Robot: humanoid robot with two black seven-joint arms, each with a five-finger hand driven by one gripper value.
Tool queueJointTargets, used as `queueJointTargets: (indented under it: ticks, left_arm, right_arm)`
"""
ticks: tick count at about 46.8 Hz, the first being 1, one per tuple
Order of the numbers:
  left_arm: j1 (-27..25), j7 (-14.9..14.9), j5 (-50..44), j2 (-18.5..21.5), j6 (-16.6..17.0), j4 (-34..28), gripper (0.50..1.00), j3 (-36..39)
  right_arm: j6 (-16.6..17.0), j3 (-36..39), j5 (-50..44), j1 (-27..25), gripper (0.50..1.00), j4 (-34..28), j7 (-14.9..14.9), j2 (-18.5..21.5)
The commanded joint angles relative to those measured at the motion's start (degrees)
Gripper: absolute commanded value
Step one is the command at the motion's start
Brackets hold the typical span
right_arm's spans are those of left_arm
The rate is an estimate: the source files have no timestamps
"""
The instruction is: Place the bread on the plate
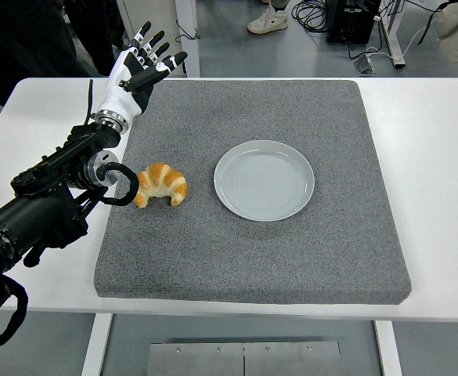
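Observation:
A golden croissant (160,184) lies on the grey mat (252,258), left of centre. A pale grey-green plate (265,179) sits empty in the middle of the mat, to the croissant's right. My left hand (142,64) is raised above the mat's far left corner, well beyond the croissant, with fingers spread and holding nothing. My left forearm (64,184) reaches in from the left edge, just left of the croissant. The right arm is out of view.
The mat covers most of the white table (432,141). A person's shoe (268,19) and cables (315,14) show on the floor beyond the far edge. A dark figure stands at the top left (25,35).

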Motion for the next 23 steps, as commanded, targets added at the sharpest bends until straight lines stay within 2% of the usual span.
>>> queueJointTargets:
  ticks: [1,23]
  left_arm:
    - [0.0,0.0,0.0,-0.2,0.0,0.0,0.961,0.0]
    - [0.6,0.0,-0.3,-0.4,0.1,0.0,0.961,-0.4]
  right_arm:
    - [0.0,0.0,0.0,0.0,1.000,0.0,0.0,0.0]
    - [0.1,-0.1,0.0,0.0,1.000,0.0,0.0,0.0]
